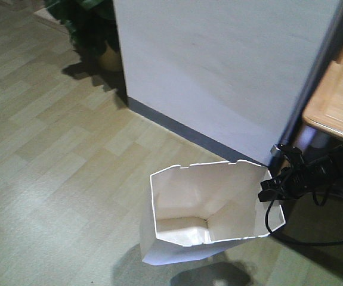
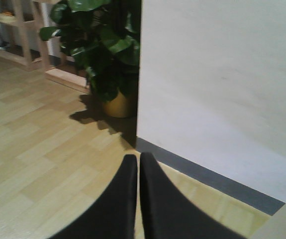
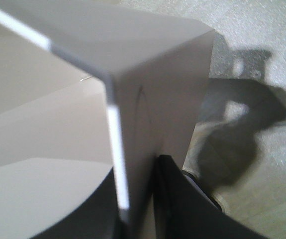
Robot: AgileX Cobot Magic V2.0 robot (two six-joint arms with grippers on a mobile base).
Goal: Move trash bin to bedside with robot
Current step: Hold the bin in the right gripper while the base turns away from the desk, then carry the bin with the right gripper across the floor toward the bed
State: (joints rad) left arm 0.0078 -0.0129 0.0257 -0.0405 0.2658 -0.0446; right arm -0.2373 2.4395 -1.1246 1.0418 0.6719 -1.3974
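The white trash bin (image 1: 207,202) is held up off the wood floor just in front of a white wall, its angular rim open toward me and its cream inside empty. My right gripper (image 1: 271,186) is shut on the bin's right rim, black cables trailing from the thin black arm. The right wrist view shows one finger inside and one outside the bin wall (image 3: 152,84), with the right gripper (image 3: 137,169) clamped on it. My left gripper (image 2: 138,157) is shut with nothing in it, above bare floor near the wall's corner. The bedside is out of view.
A white wall (image 1: 219,71) with a dark baseboard (image 1: 183,132) rises right behind the bin. A potted plant (image 2: 108,55) stands at its left corner, a wooden shelf (image 2: 23,35) beyond. A light wooden surface (image 1: 338,101) sits at the right; a black cable (image 1: 314,241) lies below it.
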